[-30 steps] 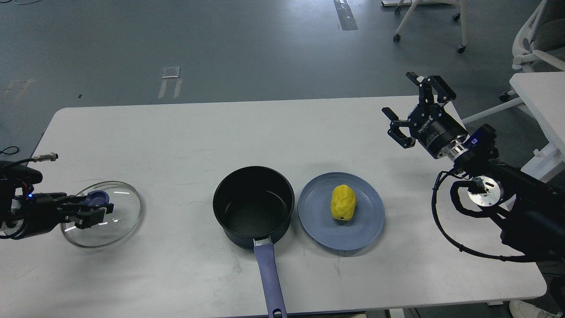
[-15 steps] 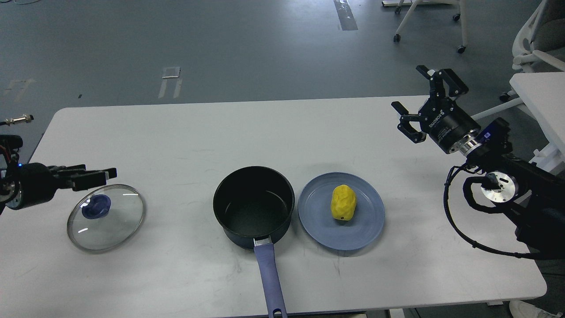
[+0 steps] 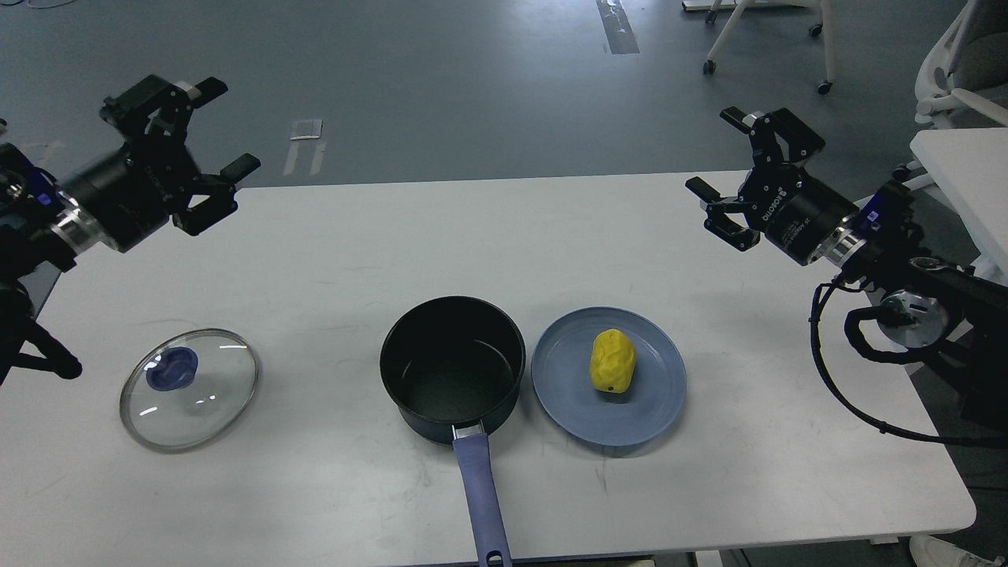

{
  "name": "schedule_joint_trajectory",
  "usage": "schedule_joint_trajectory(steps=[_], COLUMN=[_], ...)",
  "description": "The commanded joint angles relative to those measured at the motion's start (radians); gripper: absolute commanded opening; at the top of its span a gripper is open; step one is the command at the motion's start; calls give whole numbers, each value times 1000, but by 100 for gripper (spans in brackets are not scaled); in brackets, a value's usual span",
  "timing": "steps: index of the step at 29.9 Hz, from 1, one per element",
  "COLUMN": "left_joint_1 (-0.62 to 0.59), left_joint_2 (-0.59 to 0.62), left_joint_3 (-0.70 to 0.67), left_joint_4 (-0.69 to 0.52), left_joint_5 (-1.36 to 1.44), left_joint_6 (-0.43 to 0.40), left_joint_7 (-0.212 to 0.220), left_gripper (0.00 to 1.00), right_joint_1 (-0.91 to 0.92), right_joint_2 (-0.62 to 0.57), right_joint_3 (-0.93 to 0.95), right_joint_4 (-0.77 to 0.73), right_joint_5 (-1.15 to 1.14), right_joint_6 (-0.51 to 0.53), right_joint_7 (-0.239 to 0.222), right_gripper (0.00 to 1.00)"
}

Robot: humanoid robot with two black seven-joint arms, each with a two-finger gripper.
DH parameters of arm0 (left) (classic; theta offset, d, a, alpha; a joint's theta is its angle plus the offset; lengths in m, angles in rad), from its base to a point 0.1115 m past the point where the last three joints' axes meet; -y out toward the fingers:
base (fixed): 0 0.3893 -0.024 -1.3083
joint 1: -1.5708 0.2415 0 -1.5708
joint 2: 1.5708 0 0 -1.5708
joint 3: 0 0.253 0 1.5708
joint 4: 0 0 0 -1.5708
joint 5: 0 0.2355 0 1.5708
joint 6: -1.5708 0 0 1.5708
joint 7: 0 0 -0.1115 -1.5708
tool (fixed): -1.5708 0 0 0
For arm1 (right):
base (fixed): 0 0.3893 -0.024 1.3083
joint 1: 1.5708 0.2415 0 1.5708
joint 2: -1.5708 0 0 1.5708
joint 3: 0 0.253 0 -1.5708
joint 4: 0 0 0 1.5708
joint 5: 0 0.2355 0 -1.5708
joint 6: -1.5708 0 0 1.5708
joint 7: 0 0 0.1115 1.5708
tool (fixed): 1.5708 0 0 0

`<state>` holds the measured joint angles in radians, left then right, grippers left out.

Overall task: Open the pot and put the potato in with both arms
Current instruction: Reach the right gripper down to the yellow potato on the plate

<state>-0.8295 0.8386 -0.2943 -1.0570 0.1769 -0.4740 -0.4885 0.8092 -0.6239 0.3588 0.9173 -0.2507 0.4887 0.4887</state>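
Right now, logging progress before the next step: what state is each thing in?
pot: open, empty, upright on the table
glass lid: off the pot, flat on the table, knob up
potato: on the blue plate, not in the pot
left gripper: open, empty, raised
right gripper: open, empty, raised

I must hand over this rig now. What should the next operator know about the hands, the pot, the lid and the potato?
Left hand: open, empty, raised over the table's far left edge.
Right hand: open, empty, raised at the far right.
Pot: open, nothing inside, handle toward the robot.
Lid: flat on the table, left of the pot.
Potato: on the blue plate, right of the pot.
Done: lid off.
Left: move potato into pot.
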Motion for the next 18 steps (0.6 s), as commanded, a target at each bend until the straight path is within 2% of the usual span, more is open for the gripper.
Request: schedule_joint_trajectory(steps=[1, 11, 15, 18], left_joint_1=[32, 38, 38, 38], left_joint_2=[-56, -84, -81, -81], left_joint_3=[-54, -68, -68, -68], left_joint_4=[48, 63, 60, 57], left_joint_5=[-25, -16, -11, -11], left_joint_6=[-15, -15, -15, -15], left_joint_7=[0, 0, 0, 0], left_gripper=[98, 98, 98, 98], right_joint_1=[59, 490, 645, 728], right_joint_2=[-68, -115, -99, -42], right_joint_3=[-32, -463, -668, -812], right_joint_4=[64, 244, 302, 311], right_joint_5=[-175, -706, -846, -920], right_joint_6=[0, 0, 0, 0], right_joint_7=[0, 0, 0, 0], right_gripper=[100, 100, 100, 100])
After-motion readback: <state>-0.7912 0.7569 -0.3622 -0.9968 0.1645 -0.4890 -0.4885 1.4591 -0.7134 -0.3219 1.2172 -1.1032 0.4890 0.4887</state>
